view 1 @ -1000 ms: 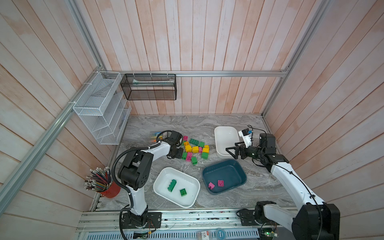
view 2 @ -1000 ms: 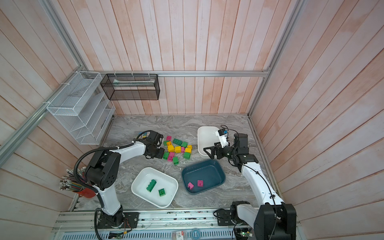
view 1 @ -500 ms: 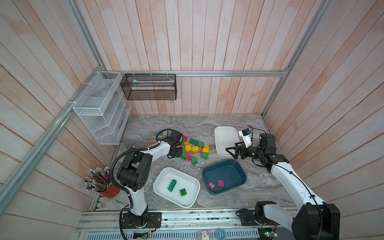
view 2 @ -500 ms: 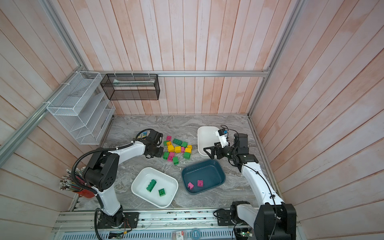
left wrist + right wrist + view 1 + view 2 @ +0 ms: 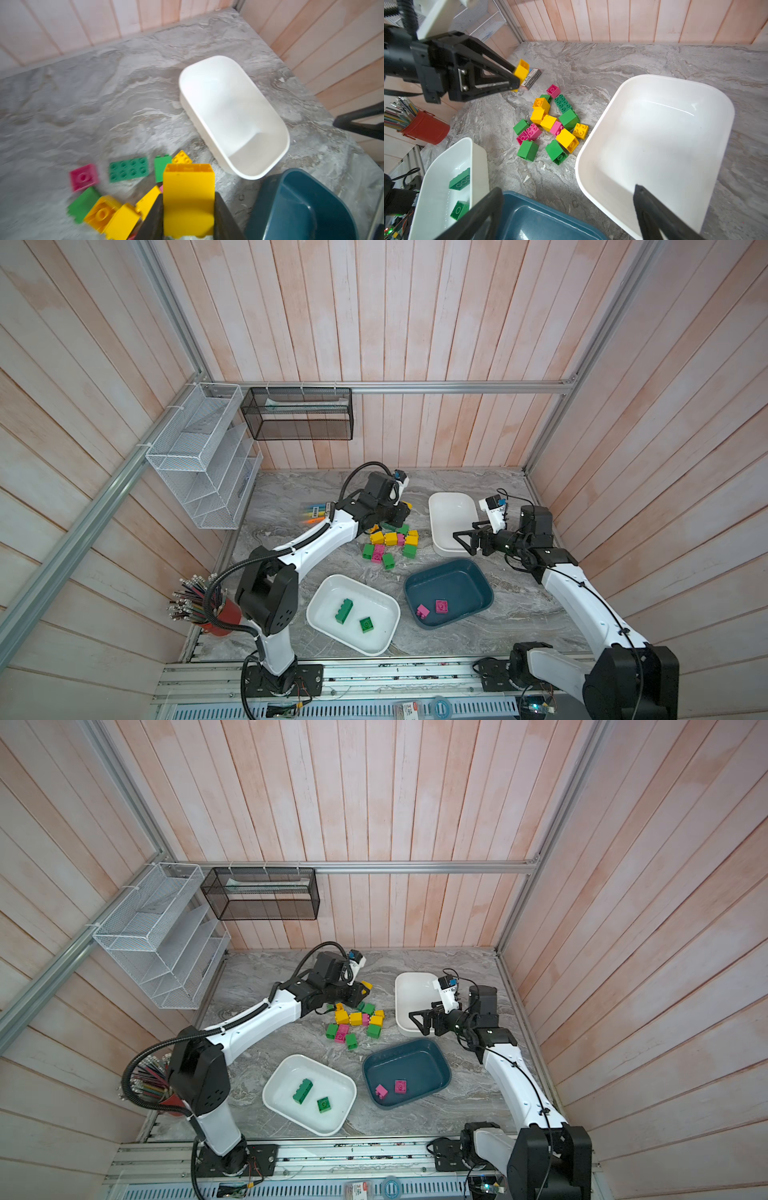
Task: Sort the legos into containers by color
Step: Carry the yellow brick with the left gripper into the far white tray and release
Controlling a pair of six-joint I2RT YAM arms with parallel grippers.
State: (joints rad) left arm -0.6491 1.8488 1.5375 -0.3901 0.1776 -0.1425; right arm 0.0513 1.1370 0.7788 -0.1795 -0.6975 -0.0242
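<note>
Left hand (image 5: 188,197): pinches a yellow lego (image 5: 188,182) by its sides, held above the pile (image 5: 548,122)
Right hand (image 5: 566,190): spread wide, empty, hanging over the rim of the white tub (image 5: 654,135)
Your step: carry the lego straight ahead of the left hand to that empty tub; let go low, over its middle
Counter (image 5: 612,60): smooth grey marble; bricks may bounce
Room: plank walls (image 5: 612,18) close all round

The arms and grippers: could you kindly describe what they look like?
Both arms have white links and black joint housings. A black ribbed hose loops off the left arm; a thin black cable runs along the right arm. The left gripper and right gripper have black triangular open-frame fingers.
</note>
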